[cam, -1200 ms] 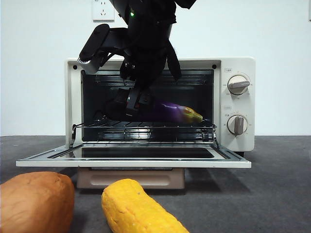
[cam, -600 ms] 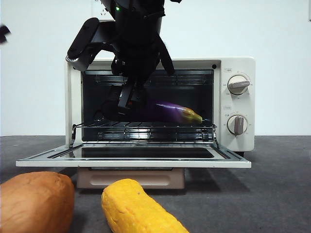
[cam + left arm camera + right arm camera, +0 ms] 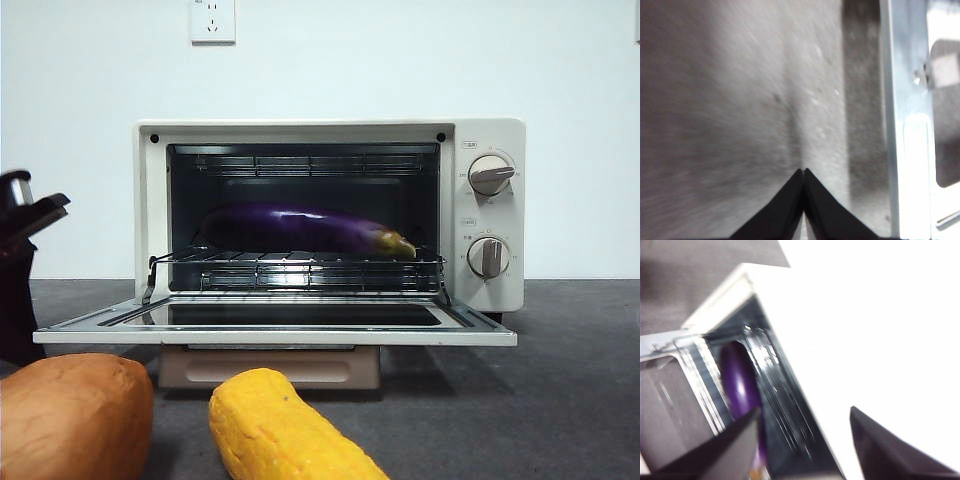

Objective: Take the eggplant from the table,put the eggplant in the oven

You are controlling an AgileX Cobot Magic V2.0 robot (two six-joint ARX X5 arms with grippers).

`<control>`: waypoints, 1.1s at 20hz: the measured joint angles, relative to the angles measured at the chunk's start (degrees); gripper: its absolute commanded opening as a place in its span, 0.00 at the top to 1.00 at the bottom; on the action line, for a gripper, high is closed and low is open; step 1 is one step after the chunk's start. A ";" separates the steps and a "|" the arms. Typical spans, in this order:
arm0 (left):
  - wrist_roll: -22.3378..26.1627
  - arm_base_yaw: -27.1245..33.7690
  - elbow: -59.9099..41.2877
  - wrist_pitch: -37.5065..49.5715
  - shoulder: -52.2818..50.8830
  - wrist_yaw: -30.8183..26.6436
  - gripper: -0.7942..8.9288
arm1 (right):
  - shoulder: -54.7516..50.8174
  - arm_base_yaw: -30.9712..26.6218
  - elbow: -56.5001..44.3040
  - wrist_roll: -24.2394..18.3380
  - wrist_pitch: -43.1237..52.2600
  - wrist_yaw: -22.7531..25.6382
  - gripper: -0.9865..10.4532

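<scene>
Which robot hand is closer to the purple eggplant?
Probably the right gripper: open, just outside the oven, facing the eggplant. The left gripper is shut, low over the table beside the oven door.

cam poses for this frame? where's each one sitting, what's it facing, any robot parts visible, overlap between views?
Front: low, at table height, facing the open oven; eggplant on its rack, a black arm part at the side edge.
Left wrist: looks down on the table beside the door; left pincer shut.
Right wrist: above the oven, blurred, looking into its mouth; right pincer open.
Shared: front and right wrist both show the eggplant in the oven.
</scene>
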 measured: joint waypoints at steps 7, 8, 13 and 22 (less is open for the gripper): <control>0.22 0.09 0.00 0.50 4.76 11.61 0.91 | -14.51 -0.09 0.00 5.60 -7.98 0.28 0.88; 0.24 0.09 0.00 0.52 5.03 12.66 0.91 | -16.04 -0.09 0.00 6.01 -8.15 0.35 0.89; 0.57 0.81 -0.09 0.59 6.62 22.53 0.91 | -23.45 -0.09 0.00 7.32 -8.22 0.98 0.90; 0.63 1.05 0.46 0.61 6.99 45.11 0.91 | -30.67 -0.09 0.00 9.44 -11.37 4.22 0.90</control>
